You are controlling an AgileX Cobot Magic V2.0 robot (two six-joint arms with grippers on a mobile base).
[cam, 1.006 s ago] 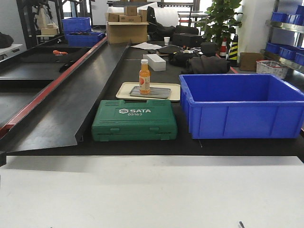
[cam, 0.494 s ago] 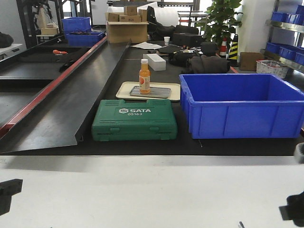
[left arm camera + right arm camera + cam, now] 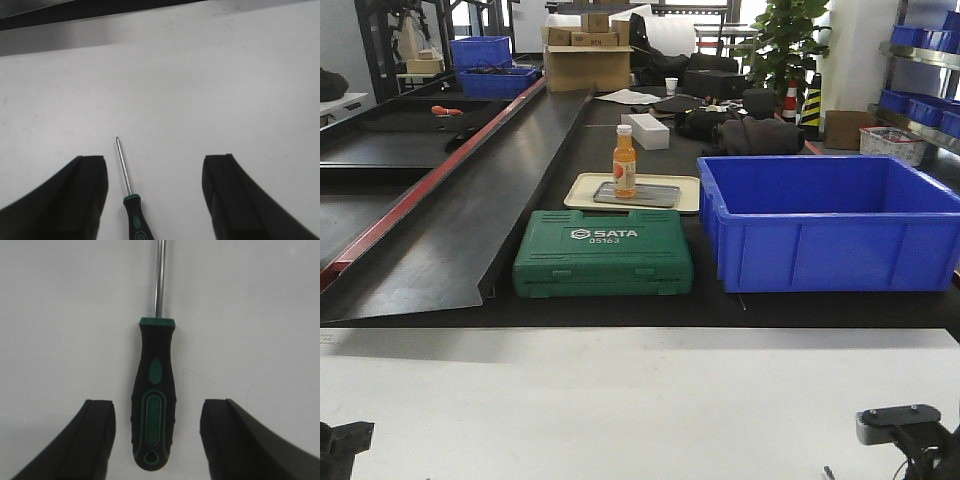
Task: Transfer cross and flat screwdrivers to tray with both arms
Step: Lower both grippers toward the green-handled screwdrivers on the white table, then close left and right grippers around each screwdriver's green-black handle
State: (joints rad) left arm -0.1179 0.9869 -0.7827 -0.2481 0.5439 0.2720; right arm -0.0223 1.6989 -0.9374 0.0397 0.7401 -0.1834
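Note:
In the left wrist view a screwdriver (image 3: 133, 210) with a black-and-green handle and a thin shaft lies on the white table, tip pointing away. My left gripper (image 3: 155, 164) is open, and the screwdriver lies between its fingers, nearer the left finger (image 3: 87, 175). In the right wrist view the other screwdriver (image 3: 153, 395) lies on the white table. My right gripper (image 3: 157, 410) is open and straddles its handle without touching it. The grey metal tray (image 3: 658, 196) lies far off on the black bench, out of both wrist views.
An orange bottle (image 3: 624, 160) stands on the grey tray, which rests on a cream tray (image 3: 582, 186). A green SATA case (image 3: 603, 252) and a deep blue bin (image 3: 830, 220) stand at the bench's near edge. Parts of my arms show at the left (image 3: 342, 442) and right (image 3: 905, 425).
Hardly any of either arm showed two seconds ago. Both came into the front view at its lower edges and now sit lower and further inward.

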